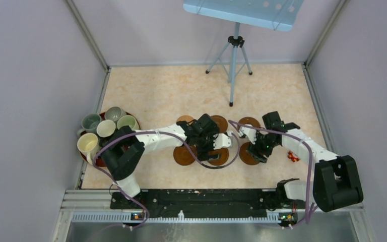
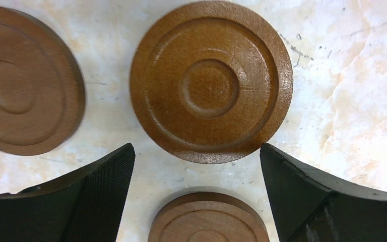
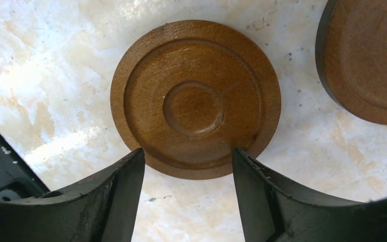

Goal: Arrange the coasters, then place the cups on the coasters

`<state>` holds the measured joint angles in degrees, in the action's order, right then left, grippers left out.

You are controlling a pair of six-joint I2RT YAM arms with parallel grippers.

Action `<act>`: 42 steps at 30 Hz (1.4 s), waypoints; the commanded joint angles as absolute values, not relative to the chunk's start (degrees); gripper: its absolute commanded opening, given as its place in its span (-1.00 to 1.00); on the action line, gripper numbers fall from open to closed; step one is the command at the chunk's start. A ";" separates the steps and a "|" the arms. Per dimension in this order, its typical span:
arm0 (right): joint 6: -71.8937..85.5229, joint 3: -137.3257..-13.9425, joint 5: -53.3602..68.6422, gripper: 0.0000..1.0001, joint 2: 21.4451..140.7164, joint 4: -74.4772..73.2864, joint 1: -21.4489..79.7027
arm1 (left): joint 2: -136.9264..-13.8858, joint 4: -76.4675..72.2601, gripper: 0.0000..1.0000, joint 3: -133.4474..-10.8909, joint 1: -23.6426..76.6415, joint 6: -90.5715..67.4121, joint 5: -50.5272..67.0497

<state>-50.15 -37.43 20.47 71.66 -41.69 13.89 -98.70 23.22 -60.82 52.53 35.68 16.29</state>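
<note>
Six brown coasters lie flat on the table in two rows of three, among them the back-left one (image 1: 185, 120) and the front-left one (image 1: 183, 156). My left gripper (image 2: 196, 157) hangs open over the middle pair, one coaster (image 2: 211, 80) ahead of its tips and another coaster (image 2: 209, 221) below them. My right gripper (image 3: 187, 152) is open, its fingertips (image 3: 133, 164) at the near edge of a flat coaster (image 3: 195, 98), nothing held. The cups (image 1: 106, 128) stand bunched at the left, far from both grippers.
The cups crowd a dark red round tray (image 1: 136, 122) against the left wall. A small red object (image 1: 293, 157) lies right of the coasters. A tripod (image 1: 234, 50) stands at the back. A third coaster (image 3: 370, 60) shows at the right wrist view's edge.
</note>
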 commanded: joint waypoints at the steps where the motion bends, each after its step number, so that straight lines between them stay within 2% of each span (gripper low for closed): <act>1: -47.65 -42.88 22.35 0.30 71.05 -44.66 13.13 | -93.65 25.09 0.97 -64.67 52.15 33.54 16.06; 7: -47.11 -47.72 26.85 0.36 71.04 -49.08 13.16 | -90.61 29.82 0.97 -66.50 48.83 32.32 19.35; 11: -45.22 -50.35 28.91 0.39 68.56 -49.15 13.16 | -85.53 30.23 0.97 -66.77 41.37 29.30 24.70; 14: -41.19 -52.81 30.08 0.51 67.00 -46.33 13.09 | -80.35 29.66 0.98 -66.67 34.91 26.74 27.27; 17: -35.95 -55.68 30.22 0.74 65.97 -41.66 13.14 | -74.41 26.63 0.97 -65.12 31.49 21.94 20.74; 22: -24.43 -58.75 29.15 0.97 67.71 -32.75 13.10 | -69.74 26.82 0.97 -65.14 26.06 14.14 8.37; 28: -20.24 -60.28 29.97 0.97 73.10 -31.03 13.02 | -69.72 34.93 0.97 -66.73 12.79 11.55 12.93; 38: -22.20 -56.66 34.66 0.96 74.13 -32.44 12.73 | -66.71 54.31 0.97 -69.67 -9.17 28.03 17.44; 42: -23.06 -56.65 35.39 0.95 76.27 -33.85 12.58 | -64.62 57.94 0.97 -68.72 -21.68 31.82 18.04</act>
